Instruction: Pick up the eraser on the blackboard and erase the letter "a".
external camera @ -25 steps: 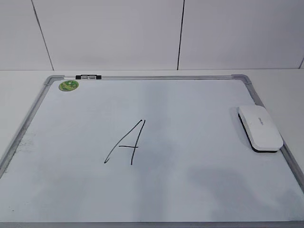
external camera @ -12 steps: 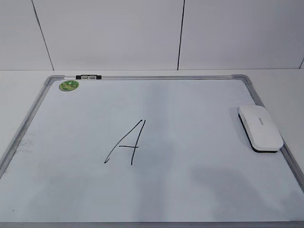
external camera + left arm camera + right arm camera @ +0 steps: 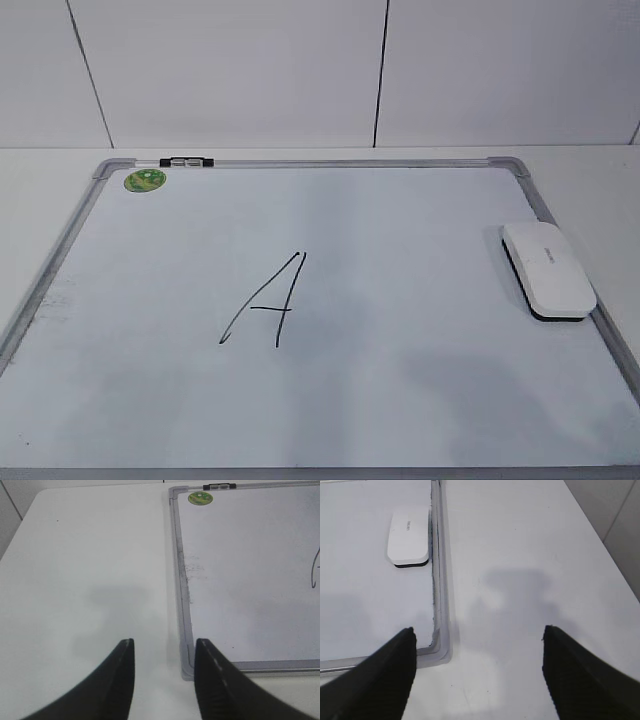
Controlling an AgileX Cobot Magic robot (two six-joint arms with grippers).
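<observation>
Exterior view: the blackboard lies flat on the white desk, its silver frame running round a white writing surface. The eraser rests on the board hard against the right-hand frame, long side running along it, white top up and a thin black underside showing at its near end. A tall capital "A" in thin black marker stands near the middle of the board, well apart from the eraser. No lowercase "a" can be made out anywhere on the surface. A round green sticker sits in the far left corner, with a small black-and-silver clip on the far frame just beside it. Neither tool appears here.

Left wrist view: the left tool hangs over bare desk off the board's left edge, near its front left corner, fingers moderately parted and holding nothing. The eraser is out of sight from here; only a stroke of the capital shows at the right edge.

Right wrist view: the right tool is spread wide and empty, straddling the board's near right corner. The eraser lies ahead of it, inside the frame and touching it, well apart from the fingers.
</observation>
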